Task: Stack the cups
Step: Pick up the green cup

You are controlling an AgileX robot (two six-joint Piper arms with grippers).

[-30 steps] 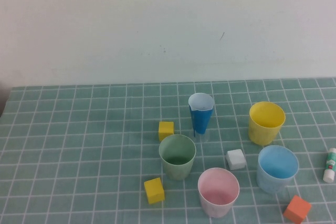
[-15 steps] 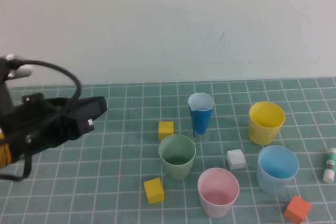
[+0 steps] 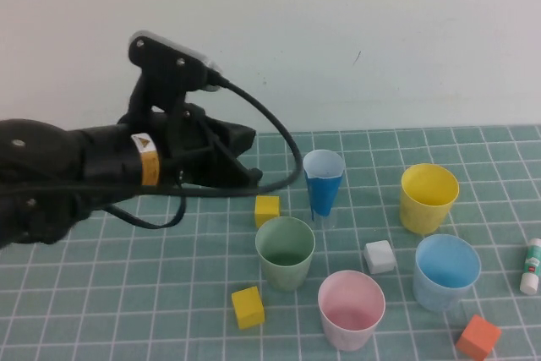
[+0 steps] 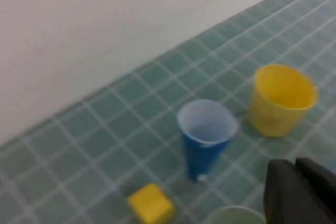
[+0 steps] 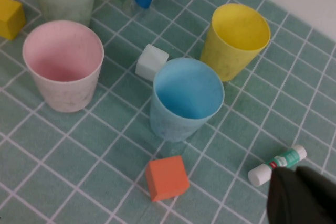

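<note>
High view: green cup [image 3: 286, 251] below left gripper [image 3: 245, 156].

Lighting: even, diffuse, fairly bright in all three views; you get only faint, soft shadows at the cup bases on the counter [image 3: 101, 293]. No hard glare. Left wrist view is blurred throughout: the yellow cup [image 4: 282, 99] beyond the left pincer [image 4: 302, 192] has smeared edges. Right wrist view is sharper; the right pincer [image 5: 304, 195] is dark, detail lost.
</note>
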